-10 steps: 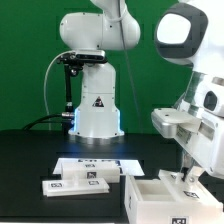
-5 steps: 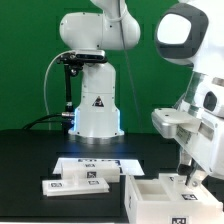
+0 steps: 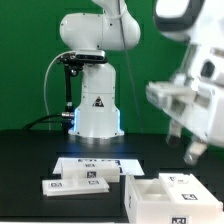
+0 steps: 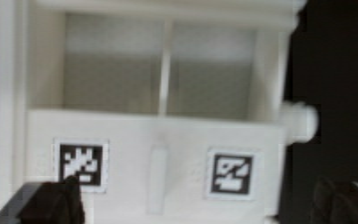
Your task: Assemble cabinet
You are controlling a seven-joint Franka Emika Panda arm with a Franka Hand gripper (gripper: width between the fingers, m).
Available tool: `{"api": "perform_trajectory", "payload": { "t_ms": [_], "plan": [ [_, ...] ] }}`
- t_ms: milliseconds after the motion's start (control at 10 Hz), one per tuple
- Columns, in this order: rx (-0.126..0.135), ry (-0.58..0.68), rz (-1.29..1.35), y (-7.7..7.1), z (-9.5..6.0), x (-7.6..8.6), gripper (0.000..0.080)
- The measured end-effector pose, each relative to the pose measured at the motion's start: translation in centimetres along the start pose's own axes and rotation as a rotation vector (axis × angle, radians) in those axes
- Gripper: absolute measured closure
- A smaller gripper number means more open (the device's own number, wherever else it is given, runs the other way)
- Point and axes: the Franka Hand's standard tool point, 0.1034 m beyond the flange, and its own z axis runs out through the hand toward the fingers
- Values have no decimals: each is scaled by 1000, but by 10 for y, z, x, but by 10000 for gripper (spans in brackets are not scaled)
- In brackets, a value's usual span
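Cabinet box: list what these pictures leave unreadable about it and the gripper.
- Exterior view: box is cut off by the bottom and right edges.
- Exterior view: gripper is motion-blurred, so its fingers are indistinct.
- Wrist view: tags are blurred and unreadable, and the frame cuts off the box's sides.
- Exterior view: markings on the panels are too small to read.

Bright even light; motion-blurred arm (image 3: pixel 196 96); cabinet (image 4: pixel 167 130) softly out of focus.
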Motion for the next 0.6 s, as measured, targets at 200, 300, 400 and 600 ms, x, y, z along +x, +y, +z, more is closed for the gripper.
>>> {"api": "perform_trajectory", "payload": {
  "t_ms": [200, 300, 400, 600],
  "plan": [
    [2, -2, 2, -5, 0, -8, 151],
    [2, -1, 1, -5, 0, -7, 151],
    [2, -1, 2, -5, 0, -8, 151],
    [-25, 13, -178, -16, 8, -26, 151]
  ]
}}
